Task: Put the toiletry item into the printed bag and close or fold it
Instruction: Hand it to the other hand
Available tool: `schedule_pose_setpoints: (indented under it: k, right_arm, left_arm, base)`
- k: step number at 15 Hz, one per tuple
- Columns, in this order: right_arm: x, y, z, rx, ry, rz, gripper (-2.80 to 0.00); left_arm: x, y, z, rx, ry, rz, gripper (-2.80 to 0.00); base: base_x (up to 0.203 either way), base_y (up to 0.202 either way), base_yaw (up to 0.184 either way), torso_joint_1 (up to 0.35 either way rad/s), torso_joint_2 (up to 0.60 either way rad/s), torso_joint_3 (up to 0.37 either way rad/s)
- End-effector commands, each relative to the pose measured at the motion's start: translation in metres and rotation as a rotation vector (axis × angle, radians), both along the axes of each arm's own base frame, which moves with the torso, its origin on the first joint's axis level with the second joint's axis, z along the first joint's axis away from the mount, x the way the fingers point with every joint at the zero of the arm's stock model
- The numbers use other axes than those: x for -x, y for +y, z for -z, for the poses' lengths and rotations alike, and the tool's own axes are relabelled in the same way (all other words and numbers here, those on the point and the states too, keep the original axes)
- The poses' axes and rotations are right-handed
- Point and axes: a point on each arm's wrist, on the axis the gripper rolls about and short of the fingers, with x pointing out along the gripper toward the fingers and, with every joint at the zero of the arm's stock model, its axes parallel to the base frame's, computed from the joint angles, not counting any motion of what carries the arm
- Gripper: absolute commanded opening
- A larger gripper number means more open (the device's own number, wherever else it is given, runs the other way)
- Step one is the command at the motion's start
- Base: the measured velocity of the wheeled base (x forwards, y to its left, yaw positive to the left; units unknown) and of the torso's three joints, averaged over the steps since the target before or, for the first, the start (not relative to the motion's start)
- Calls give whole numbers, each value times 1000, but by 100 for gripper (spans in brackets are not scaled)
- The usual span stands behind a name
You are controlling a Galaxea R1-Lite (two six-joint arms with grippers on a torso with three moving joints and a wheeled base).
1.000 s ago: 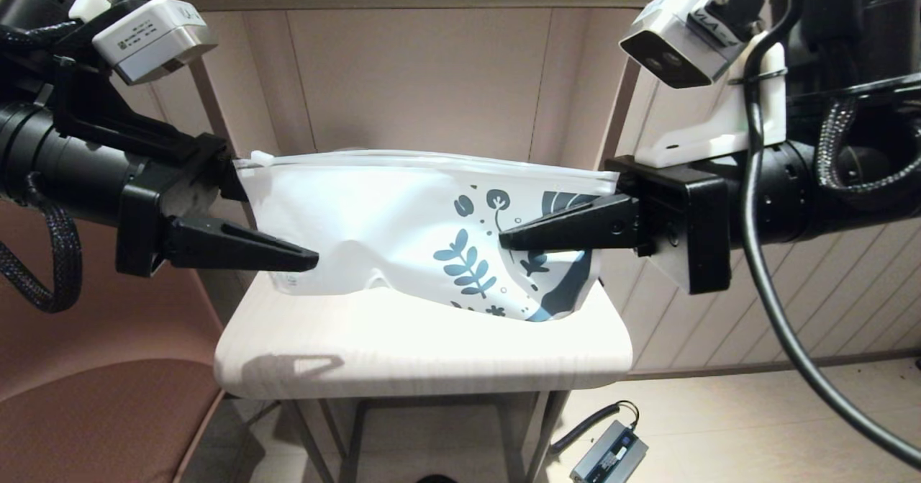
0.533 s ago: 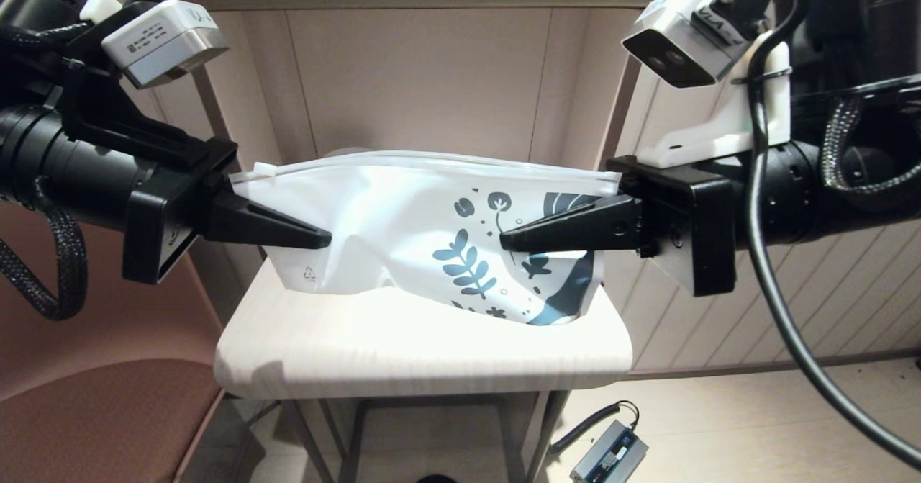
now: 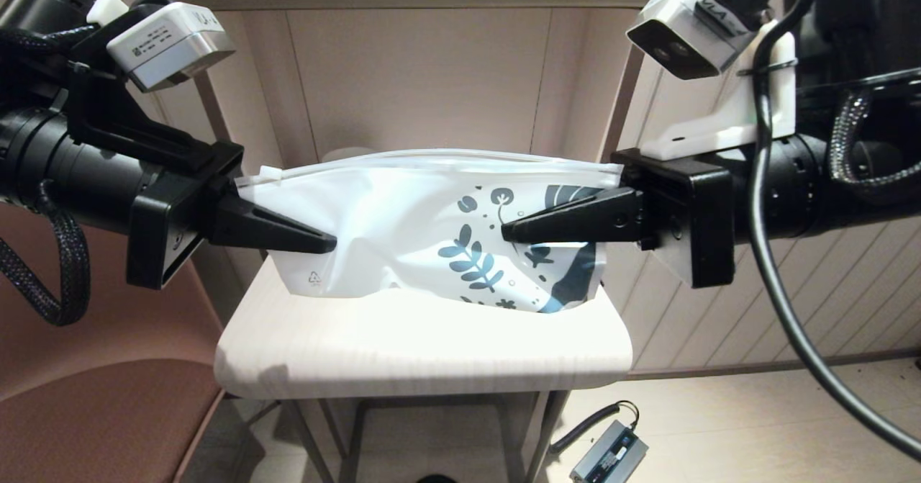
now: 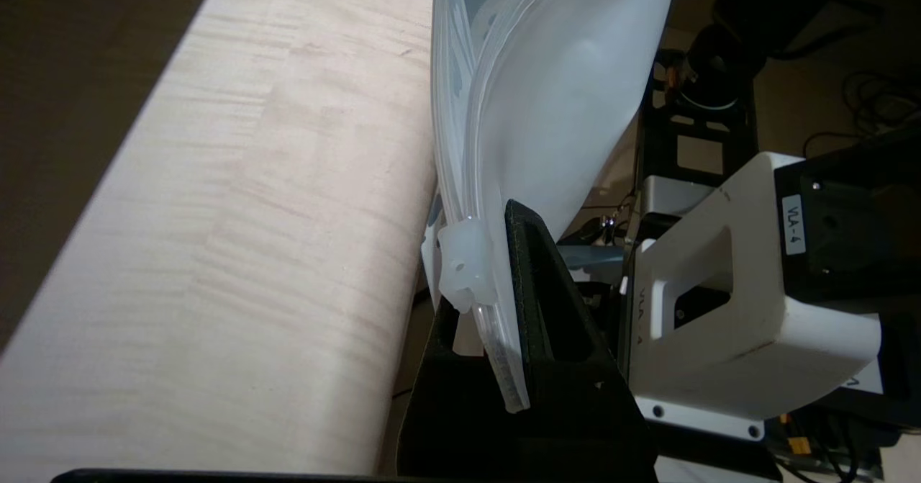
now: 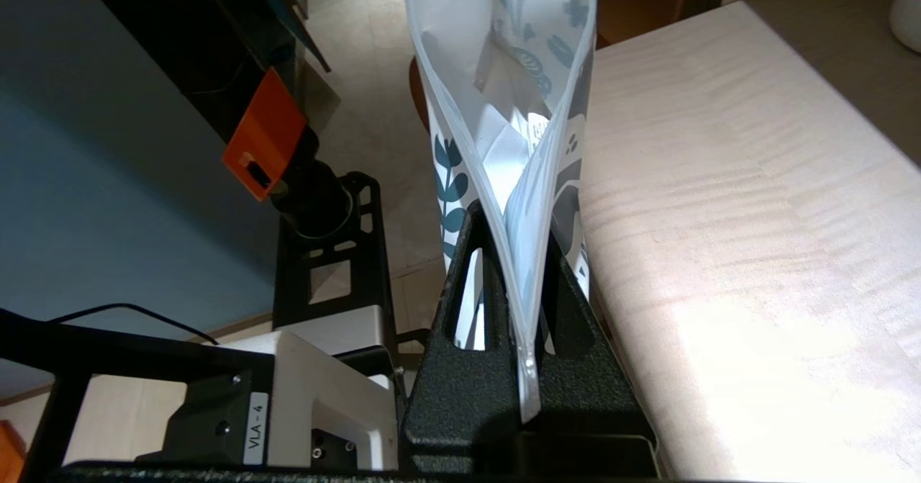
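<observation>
Both grippers clamped bag (image 3: pixel 403 217): left gripper (image 3: pixel 327 242) at slider (image 4: pixel 460 263) end, right gripper (image 3: pixel 507 232) at printed end. Bag hung over table (image 3: pixel 424 346). Mouth gaped, unzipped; white item inside, likely tube. You risked tearing seam if arms pulled apart, or losing slider grip.

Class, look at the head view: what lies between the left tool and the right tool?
The printed bag spans the gap between the left tool and right tool.

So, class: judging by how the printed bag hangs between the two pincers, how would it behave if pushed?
Probably floppy: the printed bag creases and sags between its held ends. Likely light, since thin translucent film. Possibly slippery.
</observation>
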Motion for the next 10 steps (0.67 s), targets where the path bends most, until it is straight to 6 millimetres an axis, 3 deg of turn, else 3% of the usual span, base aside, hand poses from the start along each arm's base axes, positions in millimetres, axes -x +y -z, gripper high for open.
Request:
schedule_pose_setpoints:
  k: [1, 8, 9, 10]
  right_arm:
    - [-1, 0, 3, 8, -3, 13, -280]
    - [-4, 3, 10, 50, -19, 75, -280]
    - [-3, 4, 9, 50, -31, 73, 0]
    - [-3, 4, 8, 47, -38, 73, 0]
  left_arm:
    - [1, 0, 0, 1, 3, 5, -280]
    - [1, 0, 1, -1, 6, 6, -280]
    - [1, 0, 2, -2, 6, 7, -280]
    - [1, 0, 2, -2, 6, 8, -280]
  base:
    - [0, 0, 0, 0, 0, 0]
    - [0, 0, 0, 0, 0, 0]
    - [0, 0, 0, 0, 0, 0]
    - [0, 0, 0, 0, 0, 0]
